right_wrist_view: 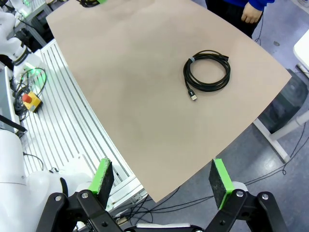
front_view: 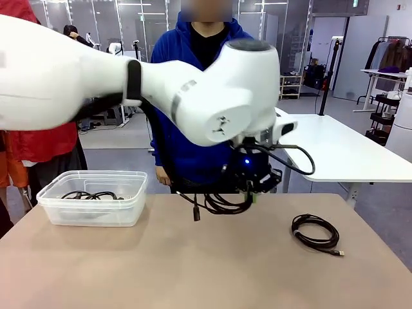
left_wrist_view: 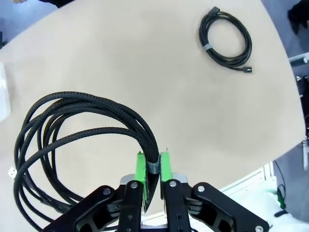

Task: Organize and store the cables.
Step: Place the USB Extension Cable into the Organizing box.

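My left gripper (front_view: 253,193) hangs above the middle of the table, shut on a coiled black braided cable (front_view: 219,203) that dangles from it. In the left wrist view its green pads (left_wrist_view: 140,172) pinch that cable (left_wrist_view: 72,130) at a grey tie band. A second coiled cable (front_view: 315,232) lies flat on the table to the right, also seen as a loop (left_wrist_view: 226,37) in the left wrist view and as a loop (right_wrist_view: 207,73) in the right wrist view. My right gripper (right_wrist_view: 160,178) is open, high over the table's near edge, with nothing between its fingers.
A clear plastic bin (front_view: 58,207) stands at the table's left and has black cables (front_view: 90,194) in it. A person in a blue hoodie (front_view: 193,148) stands at the far side, one hand (right_wrist_view: 251,12) near the table edge. A white table (front_view: 347,148) stands behind.
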`<state>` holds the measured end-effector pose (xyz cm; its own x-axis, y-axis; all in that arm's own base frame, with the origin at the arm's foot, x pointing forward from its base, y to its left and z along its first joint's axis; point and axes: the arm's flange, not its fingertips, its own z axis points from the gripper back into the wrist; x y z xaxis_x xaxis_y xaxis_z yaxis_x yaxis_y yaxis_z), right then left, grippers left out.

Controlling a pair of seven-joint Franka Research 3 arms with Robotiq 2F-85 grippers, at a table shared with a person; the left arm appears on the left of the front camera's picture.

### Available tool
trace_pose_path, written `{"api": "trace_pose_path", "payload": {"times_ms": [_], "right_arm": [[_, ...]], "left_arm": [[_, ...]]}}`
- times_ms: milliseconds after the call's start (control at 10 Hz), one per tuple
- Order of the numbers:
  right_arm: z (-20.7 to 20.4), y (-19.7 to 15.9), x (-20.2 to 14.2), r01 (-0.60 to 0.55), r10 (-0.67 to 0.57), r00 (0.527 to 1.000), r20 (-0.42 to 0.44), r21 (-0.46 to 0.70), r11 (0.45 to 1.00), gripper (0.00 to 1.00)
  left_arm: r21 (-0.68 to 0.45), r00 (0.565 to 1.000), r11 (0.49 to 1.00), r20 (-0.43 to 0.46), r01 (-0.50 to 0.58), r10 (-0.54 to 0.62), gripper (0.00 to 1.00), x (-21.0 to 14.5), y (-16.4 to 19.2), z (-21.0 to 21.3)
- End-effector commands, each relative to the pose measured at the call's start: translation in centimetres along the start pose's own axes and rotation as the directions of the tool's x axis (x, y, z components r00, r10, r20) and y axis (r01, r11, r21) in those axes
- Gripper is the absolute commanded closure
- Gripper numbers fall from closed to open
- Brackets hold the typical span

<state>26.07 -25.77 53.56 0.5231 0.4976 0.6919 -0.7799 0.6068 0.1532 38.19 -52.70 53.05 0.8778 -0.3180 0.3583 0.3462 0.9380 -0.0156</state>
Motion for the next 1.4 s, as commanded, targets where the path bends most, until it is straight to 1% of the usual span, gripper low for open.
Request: {"api": "trace_pose_path", "payload": {"times_ms": [0, 100, 400, 500, 600, 700, 800, 900, 1000, 1100, 1300], "right_arm": [[0.0, 0.1, 0.2, 0.002, -0.002, 1.0, 0.005, 0.002, 1.0, 0.0], [0.0, 0.1, 0.2, 0.002, -0.002, 1.0, 0.005, 0.002, 1.0, 0.0], [0.0, 0.1, 0.2, 0.002, -0.002, 1.0, 0.005, 0.002, 1.0, 0.0], [0.0, 0.1, 0.2, 0.002, -0.002, 1.0, 0.005, 0.002, 1.0, 0.0], [0.0, 0.1, 0.2, 0.002, -0.002, 1.0, 0.005, 0.002, 1.0, 0.0], [0.0, 0.1, 0.2, 0.002, -0.002, 1.0, 0.005, 0.002, 1.0, 0.0], [0.0, 0.1, 0.2, 0.002, -0.002, 1.0, 0.005, 0.002, 1.0, 0.0], [0.0, 0.1, 0.2, 0.002, -0.002, 1.0, 0.005, 0.002, 1.0, 0.0], [0.0, 0.1, 0.2, 0.002, -0.002, 1.0, 0.005, 0.002, 1.0, 0.0], [0.0, 0.1, 0.2, 0.002, -0.002, 1.0, 0.005, 0.002, 1.0, 0.0], [0.0, 0.1, 0.2, 0.002, -0.002, 1.0, 0.005, 0.002, 1.0, 0.0]], "left_arm": [[-0.01, 1.0, 1.0, 0.01, -0.001, 0.001, 1.0, -2.0, 1.5, -1.2], [0.0, 1.0, 1.0, 0.0, 0.0, 0.0, 1.0, 0.0, 0.0, 0.0], [0.0, 1.0, 1.0, 0.0, 0.0, 0.0, 1.0, 0.0, 0.0, 0.0], [-0.008, 1.0, 1.0, -0.01, 0.0, 0.0, 0.86, -0.5, 0.4, -0.1], [-0.012, 0.978, 0.984, -0.109, 0.177, -0.177, 0.86, 0.0, 3.4, 1.3], [-0.045, 0.966, 0.968, -0.066, 0.247, -0.25, 0.86, 0.7, 8.7, 3.8], [-0.095, 0.969, 0.966, -0.041, 0.24, -0.245, 0.86, 0.7, 13.6, 5.8], [-0.039, 0.955, 0.955, -0.009, 0.294, -0.295, 0.86, 0.2, 18.9, 6.9], [-0.075, 0.95, 0.948, -0.017, 0.31, -0.312, 0.86, -0.6, 23.9, 7.9], [-0.097, 0.946, 0.942, -0.014, 0.32, -0.323, 0.86, -2.2, 28.4, 8.4], [-0.08, 0.957, 0.954, -0.013, 0.289, -0.291, 0.86, -5.0, 34.1, 8.5]]}}
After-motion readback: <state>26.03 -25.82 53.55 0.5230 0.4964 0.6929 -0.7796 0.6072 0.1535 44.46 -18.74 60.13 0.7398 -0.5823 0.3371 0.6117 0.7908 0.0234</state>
